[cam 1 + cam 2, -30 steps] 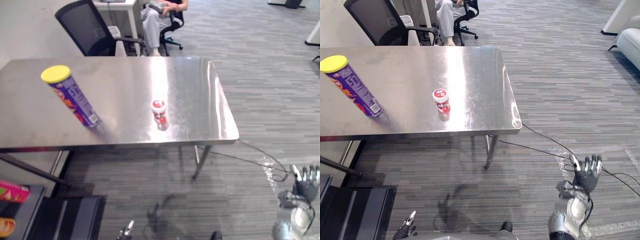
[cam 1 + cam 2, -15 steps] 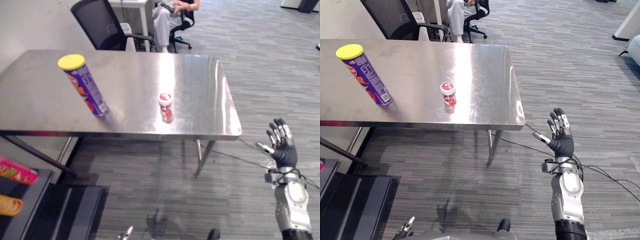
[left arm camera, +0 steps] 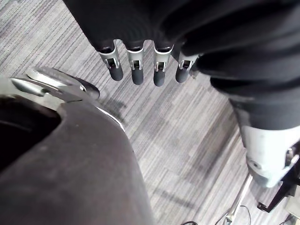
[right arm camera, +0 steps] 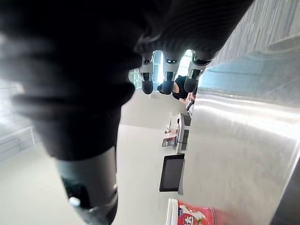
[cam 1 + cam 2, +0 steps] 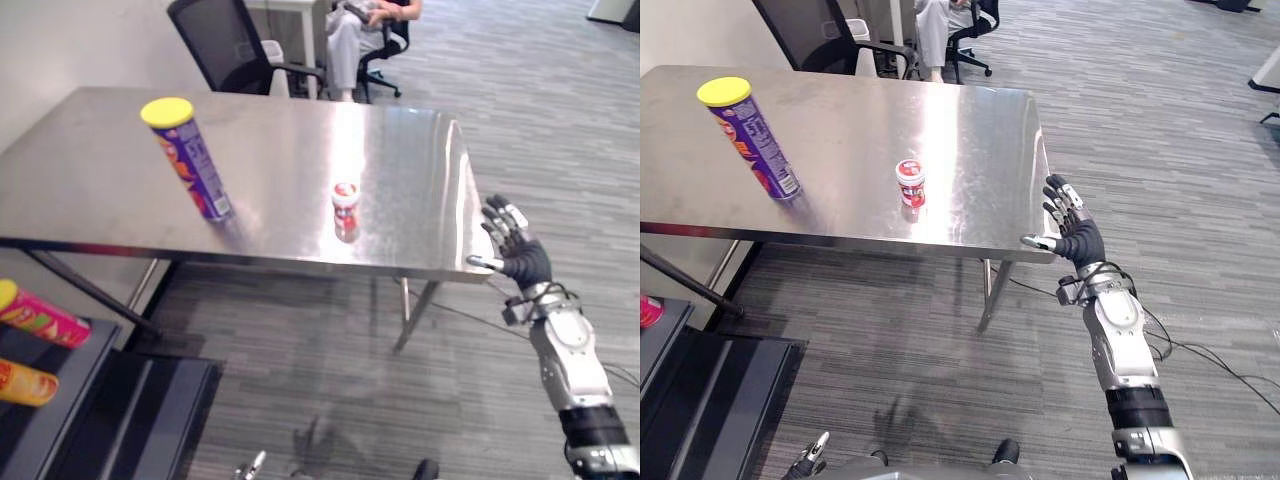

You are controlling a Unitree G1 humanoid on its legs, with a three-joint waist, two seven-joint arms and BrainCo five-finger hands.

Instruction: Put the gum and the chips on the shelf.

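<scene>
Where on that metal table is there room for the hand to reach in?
Bare table runs from the gum bottle to its right edge, beside the open right hand. Bare between gum bottle and chips can. Crowded: the shelf, holding a pink can and an orange can.

Bright overhead light, white glare streak down the steel table (image 5: 400, 160)

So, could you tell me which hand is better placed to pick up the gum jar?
Likely right. The right hand hovers open beside the table's right edge, near the gum jar; the left hand hangs low over the floor, away from the table.
</scene>
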